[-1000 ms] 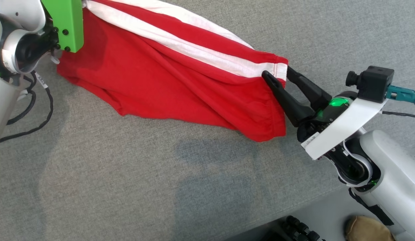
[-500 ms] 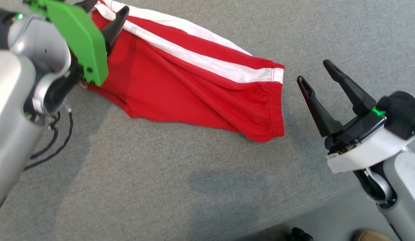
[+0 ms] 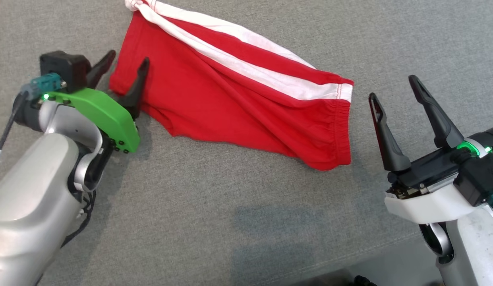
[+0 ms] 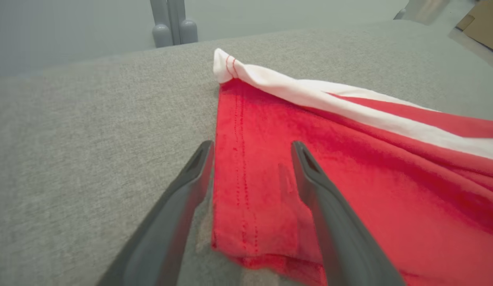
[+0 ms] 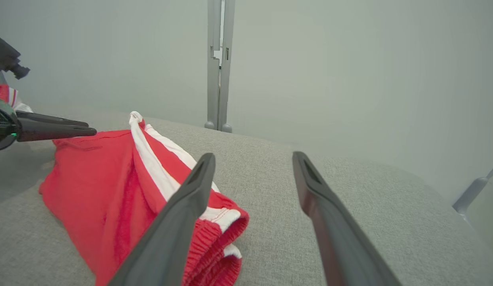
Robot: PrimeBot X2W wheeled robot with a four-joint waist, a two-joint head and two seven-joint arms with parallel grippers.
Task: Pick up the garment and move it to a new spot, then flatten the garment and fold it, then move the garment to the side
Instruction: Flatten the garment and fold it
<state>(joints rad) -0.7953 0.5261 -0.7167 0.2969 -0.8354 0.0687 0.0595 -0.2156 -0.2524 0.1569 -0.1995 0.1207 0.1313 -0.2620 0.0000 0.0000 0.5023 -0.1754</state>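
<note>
The garment (image 4: 349,178) runs off the left wrist view's right and bottom edges.

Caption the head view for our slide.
Garment lying on grey surface, left gripper and right gripper open at either end.

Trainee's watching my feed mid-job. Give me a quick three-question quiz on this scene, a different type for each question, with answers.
1. True or false: the right gripper is clamped on the elastic waistband of the red shorts with white side stripes.
2. In the left wrist view, which part of the shorts shows between the open fingers of the left gripper? A) waistband B) stitched leg hem C) white stripe
3. Fill in: the shorts lie on a ____ fabric surface.
Key: 1 false, it stands open, apart from the cloth; 2 B; 3 grey.
</note>
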